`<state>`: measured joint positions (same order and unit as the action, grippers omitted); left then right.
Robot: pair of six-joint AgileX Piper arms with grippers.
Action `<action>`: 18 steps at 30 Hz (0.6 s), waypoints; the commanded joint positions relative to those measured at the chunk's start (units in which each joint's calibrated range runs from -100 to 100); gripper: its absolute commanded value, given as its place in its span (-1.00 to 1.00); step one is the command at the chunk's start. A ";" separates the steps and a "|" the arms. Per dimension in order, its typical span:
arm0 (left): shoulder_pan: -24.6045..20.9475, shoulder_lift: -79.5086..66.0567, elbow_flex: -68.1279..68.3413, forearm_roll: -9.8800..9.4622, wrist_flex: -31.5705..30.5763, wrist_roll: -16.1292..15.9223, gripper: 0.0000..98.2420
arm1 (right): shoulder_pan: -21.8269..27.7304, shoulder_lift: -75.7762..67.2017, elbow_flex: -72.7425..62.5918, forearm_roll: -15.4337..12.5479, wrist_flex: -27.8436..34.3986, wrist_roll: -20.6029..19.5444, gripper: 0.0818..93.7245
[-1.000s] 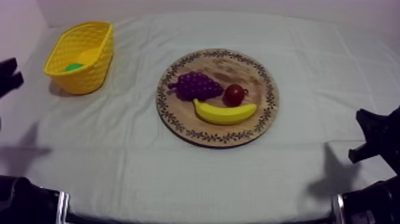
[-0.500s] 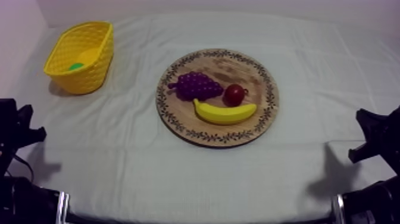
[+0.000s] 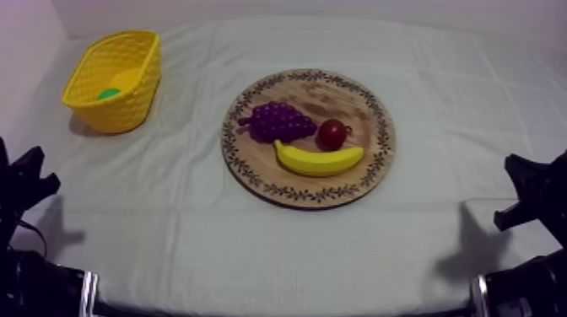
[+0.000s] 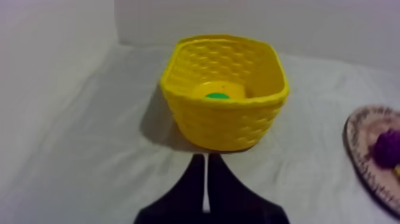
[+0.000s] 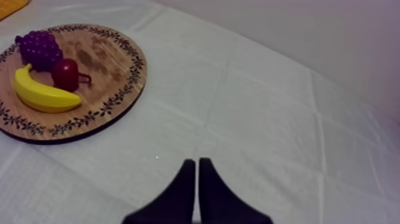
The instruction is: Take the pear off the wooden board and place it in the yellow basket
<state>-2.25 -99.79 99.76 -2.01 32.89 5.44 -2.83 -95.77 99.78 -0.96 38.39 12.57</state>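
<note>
The yellow basket [image 3: 114, 80] stands at the table's far left, and a green pear [image 3: 107, 94] lies on its floor. From the left wrist view the pear [image 4: 217, 95] shows as a green patch inside the basket [image 4: 225, 107]. My left gripper [image 4: 206, 156] is shut on nothing, a short way in front of the basket; in the top view it [image 3: 27, 181] sits low at the left edge. My right gripper [image 5: 196, 161] is shut and empty over bare cloth, low at the right edge [image 3: 527, 192]. The wooden board [image 3: 371, 160] lies mid-table.
On the board rest a bunch of grapes [image 3: 278, 120], a small red fruit [image 3: 332, 133] and a banana [image 3: 319, 158]. The right wrist view shows the board [image 5: 113, 101] with the same fruit well ahead of the fingers. A wall rises behind the basket.
My left arm has dropped from beside the basket down to the lower left edge. The right arm and the fruit have not moved.
</note>
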 commanded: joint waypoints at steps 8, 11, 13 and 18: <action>0.04 -0.04 0.02 -0.02 0.01 4.70 -1.00 | 0.00 0.02 0.00 0.01 0.00 0.00 -0.99; 0.04 -0.04 0.02 -0.02 0.01 4.66 -1.00 | 0.00 0.02 0.00 0.01 0.00 0.00 -0.99; 0.04 -0.04 0.02 -0.02 0.01 4.65 -1.00 | 0.00 0.02 0.00 0.01 0.00 0.00 -0.99; 0.04 -0.04 0.02 -0.02 0.01 4.66 -1.00 | 0.00 0.02 0.00 0.01 0.00 0.00 -0.99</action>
<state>-2.23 -99.79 99.76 -1.98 32.89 10.14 -2.83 -95.77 99.78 -0.96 38.39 12.57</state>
